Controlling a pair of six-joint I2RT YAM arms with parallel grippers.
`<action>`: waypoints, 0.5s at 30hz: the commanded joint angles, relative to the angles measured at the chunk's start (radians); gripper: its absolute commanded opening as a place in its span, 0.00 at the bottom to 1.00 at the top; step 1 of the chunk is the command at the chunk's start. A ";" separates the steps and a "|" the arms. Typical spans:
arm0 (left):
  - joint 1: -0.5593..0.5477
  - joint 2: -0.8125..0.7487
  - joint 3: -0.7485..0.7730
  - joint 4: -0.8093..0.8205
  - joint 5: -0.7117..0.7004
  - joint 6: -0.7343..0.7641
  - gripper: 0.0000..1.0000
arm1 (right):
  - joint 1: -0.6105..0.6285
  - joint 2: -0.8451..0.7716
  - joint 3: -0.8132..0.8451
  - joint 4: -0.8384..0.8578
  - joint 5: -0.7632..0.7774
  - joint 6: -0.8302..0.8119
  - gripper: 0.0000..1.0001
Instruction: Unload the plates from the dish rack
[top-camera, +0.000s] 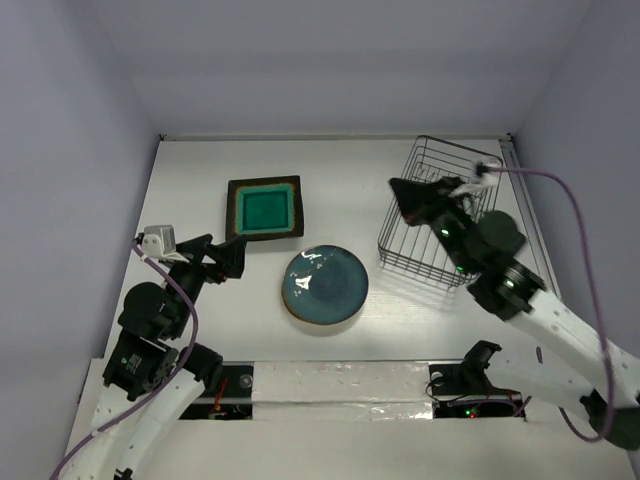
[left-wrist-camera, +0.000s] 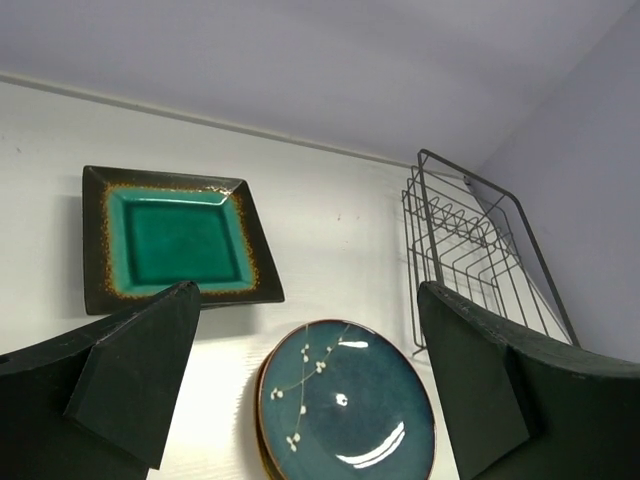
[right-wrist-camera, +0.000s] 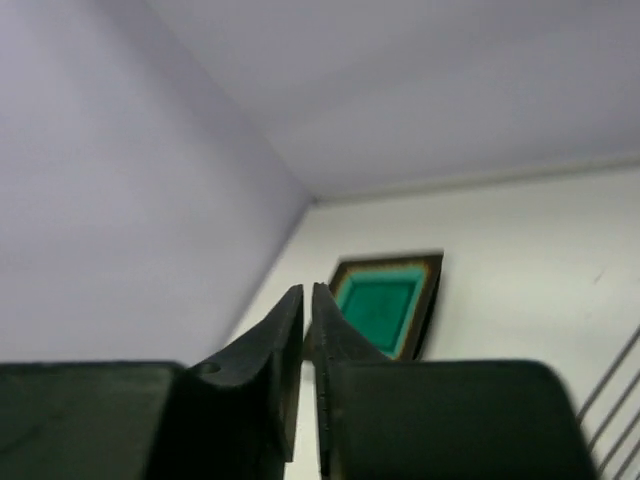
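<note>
A square teal plate with a dark rim (top-camera: 264, 209) (left-wrist-camera: 170, 240) (right-wrist-camera: 385, 300) lies flat on the table at the back left. In front of it a round glossy teal plate with a white sprig (top-camera: 324, 284) (left-wrist-camera: 345, 400) rests on the table, and a brown rim shows under its left edge. The wire dish rack (top-camera: 430, 210) (left-wrist-camera: 470, 250) stands at the right with no plate visible in it. My left gripper (top-camera: 225, 258) (left-wrist-camera: 308, 295) is open and empty, just left of the round plate. My right gripper (top-camera: 398, 188) (right-wrist-camera: 307, 292) hovers at the rack's left side, shut on nothing.
The white table (top-camera: 200, 170) ends at walls on the back and both sides. A purple cable (top-camera: 570, 200) loops from the right wrist past the rack's right side. Rack wires (right-wrist-camera: 612, 395) show at the right edge of the right wrist view.
</note>
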 joint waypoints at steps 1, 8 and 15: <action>0.005 0.010 0.013 0.074 -0.012 -0.004 0.89 | 0.005 -0.219 -0.069 -0.044 0.110 -0.139 0.17; 0.005 0.036 0.047 0.080 -0.020 0.034 0.92 | 0.005 -0.574 -0.157 -0.236 0.405 -0.135 0.88; 0.005 0.082 0.096 0.103 -0.060 0.022 0.93 | 0.005 -0.691 -0.232 -0.259 0.471 -0.129 0.88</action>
